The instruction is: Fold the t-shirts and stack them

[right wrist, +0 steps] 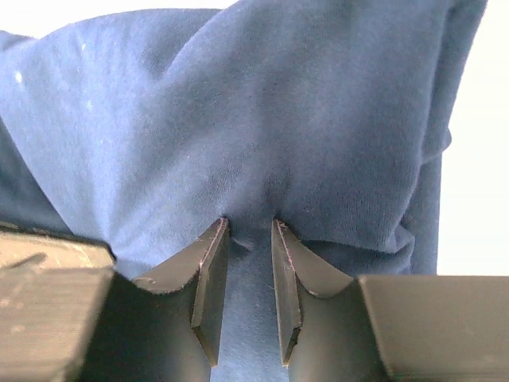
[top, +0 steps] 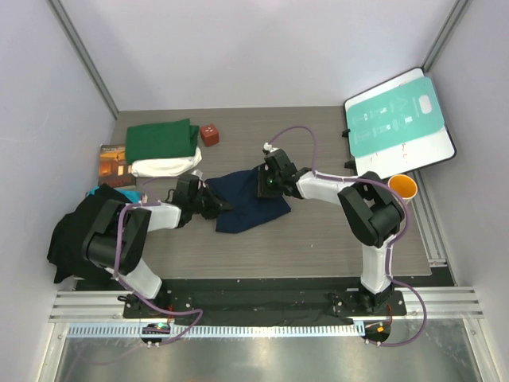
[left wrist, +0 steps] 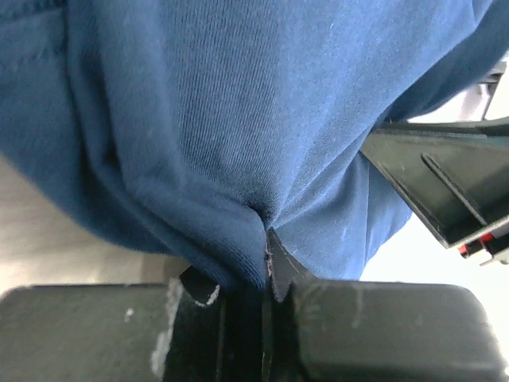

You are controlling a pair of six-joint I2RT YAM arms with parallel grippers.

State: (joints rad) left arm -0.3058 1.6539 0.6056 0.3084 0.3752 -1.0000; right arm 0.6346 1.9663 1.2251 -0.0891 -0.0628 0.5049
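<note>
Two look done: green t-shirt (top: 161,139) over cream t-shirt (top: 167,165), stacked upper left. Navy t-shirt (top: 250,205) lies centre frame, mid-fold. Left gripper (left wrist: 266,274) clamps its cloth; right gripper (right wrist: 249,263) is part open at the cloth. Next, prob: lift both together, lay fold over evenly.

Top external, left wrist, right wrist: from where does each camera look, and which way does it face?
Top external: above and behind the bases, looking down at the table; both arms show, left gripper and right gripper on the navy t-shirt.
Left wrist: on the left arm, looking along its fingers, shut on navy cloth.
Right wrist: on the right arm, looking along its fingers, part open at the navy cloth.
Shared: both wrist views show the same navy t-shirt, close up.
</note>
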